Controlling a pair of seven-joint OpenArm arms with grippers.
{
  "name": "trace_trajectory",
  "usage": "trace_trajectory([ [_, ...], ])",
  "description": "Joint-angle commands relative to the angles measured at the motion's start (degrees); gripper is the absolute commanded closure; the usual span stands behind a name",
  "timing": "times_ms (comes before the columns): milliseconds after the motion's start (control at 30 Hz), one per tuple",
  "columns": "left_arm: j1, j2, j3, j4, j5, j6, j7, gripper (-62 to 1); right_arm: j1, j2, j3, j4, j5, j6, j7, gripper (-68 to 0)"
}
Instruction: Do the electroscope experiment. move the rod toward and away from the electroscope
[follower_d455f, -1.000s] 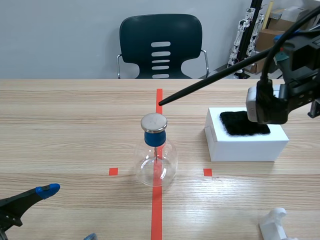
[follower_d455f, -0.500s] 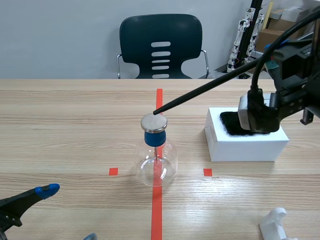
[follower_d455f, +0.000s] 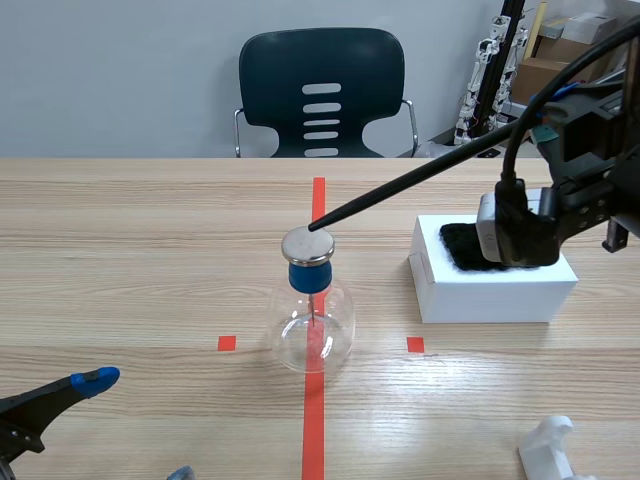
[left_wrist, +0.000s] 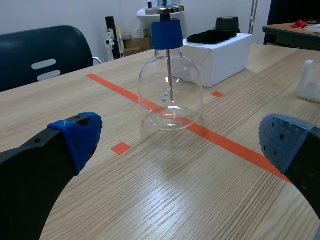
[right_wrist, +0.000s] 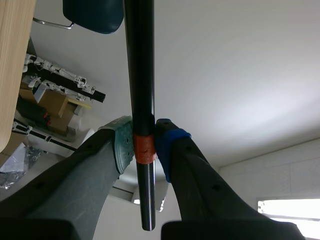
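Right gripper (right_wrist: 142, 145) is pinching the rod (follower_d455f: 400, 187), pads clamped on either side of an orange-red band near its back end in the right wrist view. The rod is black and long. Its axis runs diagonally in the scene view, from the upper right where the right arm holds it high, down to its tip at frame centre. The tip sits at the far rim of the metal disc (follower_d455f: 307, 245) on top of the electroscope (follower_d455f: 313, 310); touching or just above, cannot tell. The electroscope is a clear round flask with a blue stopper, upright on the red tape line at the middle of the counter (follower_d455f: 150, 250). From the right gripper it lies down and toward frame left, along the rod's own line, so pulling away looks like drawing the rod back along that diagonal toward the upper right, and approaching is the reverse. There is open air above and behind the disc. The white box (follower_d455f: 493, 275) with a black cloth (follower_d455f: 470, 245) on it sits right of the flask, below the rod, well clear of it. Main risk, I judge, is the tip dipping and knocking the disc or tipping the flask. Left gripper (left_wrist: 182, 140) is spread wide, holding nothing, low at the lower left of the scene view with the flask ahead of it; it is the nearer one to the flask base but not engaged. The chair (follower_d455f: 320, 90) is at top centre, past the counter's far edge.
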Motion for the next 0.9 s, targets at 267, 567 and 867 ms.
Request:
trace_trajectory([
  [267, -0.31, 0.26, -0.11, 0.31, -0.33, -0.11, -0.94, -62.3, 1.6, 0.17, 0.98, 0.31, 1.77, -1.75, -1.11, -1.0],
  [567, -0.31, 0.26, -0.11, 0.31, -0.33, -0.11, -0.94, -62.3, -2.4, 0.15, 10.1, 1.73, 9.51, -2.36, 1.57, -1.0],
  [867, -0.31, 0.26, -0.11, 0.31, -0.33, -0.11, -0.94, -62.3, -11.5, 0.13, 26.45, 3.52, 19.21, -2.36, 7.13, -1.0],
])
